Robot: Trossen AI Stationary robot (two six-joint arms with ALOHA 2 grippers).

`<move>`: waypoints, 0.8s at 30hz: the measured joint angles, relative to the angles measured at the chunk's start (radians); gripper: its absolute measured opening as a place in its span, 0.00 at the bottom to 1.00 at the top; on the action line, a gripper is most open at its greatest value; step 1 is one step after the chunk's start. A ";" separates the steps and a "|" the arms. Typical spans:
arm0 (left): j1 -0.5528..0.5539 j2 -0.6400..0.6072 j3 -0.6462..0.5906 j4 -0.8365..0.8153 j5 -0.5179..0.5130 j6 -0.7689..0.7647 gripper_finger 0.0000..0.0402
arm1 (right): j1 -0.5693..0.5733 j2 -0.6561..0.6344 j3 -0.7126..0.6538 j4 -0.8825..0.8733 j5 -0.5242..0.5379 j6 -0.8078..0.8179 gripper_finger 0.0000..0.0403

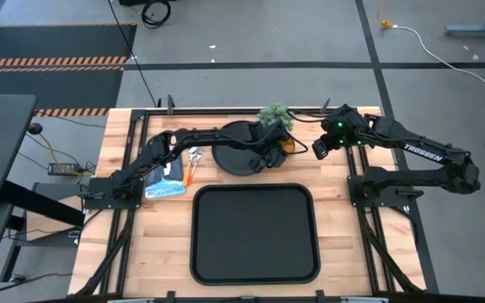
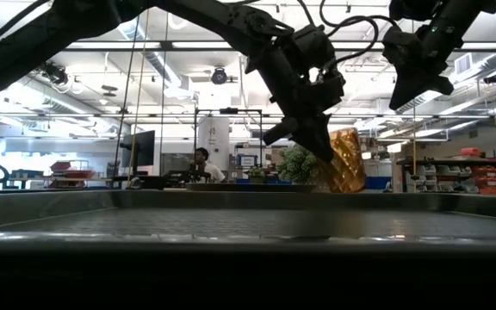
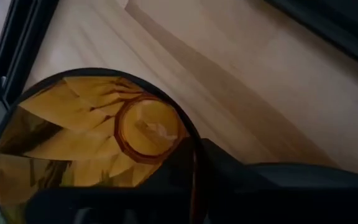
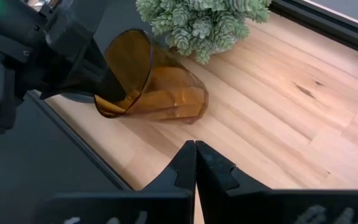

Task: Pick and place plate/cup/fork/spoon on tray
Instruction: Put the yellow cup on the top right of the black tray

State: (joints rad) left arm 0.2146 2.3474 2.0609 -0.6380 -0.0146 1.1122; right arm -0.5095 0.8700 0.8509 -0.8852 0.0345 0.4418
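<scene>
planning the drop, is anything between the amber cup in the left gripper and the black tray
Nothing visible does. The left gripper pinches the rim of the tilted translucent amber cup beside the round black plate; only bare wood separates it from the empty rectangular black tray.

Small green bushy plant point(image 1: 275, 115) stands at the far edge of the wooden table point(image 1: 343, 244). Blue-and-white packet point(image 1: 166, 179) lies well left of the plant, nearer the table's left side.
</scene>
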 joint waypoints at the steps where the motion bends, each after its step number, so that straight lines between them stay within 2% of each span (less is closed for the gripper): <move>1: 0.000 0.000 0.003 -0.002 0.000 0.000 0.04 | 0.000 -0.001 0.000 0.000 0.000 -0.005 0.03; 6: 0.000 0.000 0.067 -0.043 0.005 -0.002 0.05 | -0.002 -0.032 0.000 0.001 0.000 -0.016 0.03; 13: -0.031 -0.002 0.164 -0.221 0.117 -0.100 0.04 | -0.003 -0.093 0.000 -0.006 0.000 -0.015 0.03; 18: -0.094 -0.002 0.173 -0.232 0.180 -0.175 0.05 | -0.003 -0.127 0.000 -0.043 0.027 -0.011 0.03; 24: -0.192 0.008 0.172 -0.245 0.152 -0.185 0.05 | -0.003 -0.153 0.000 -0.054 0.028 -0.007 0.03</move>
State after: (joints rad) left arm 0.0223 2.3555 2.2333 -0.8834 0.1379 0.9276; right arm -0.5125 0.7172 0.8509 -0.9387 0.0628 0.4347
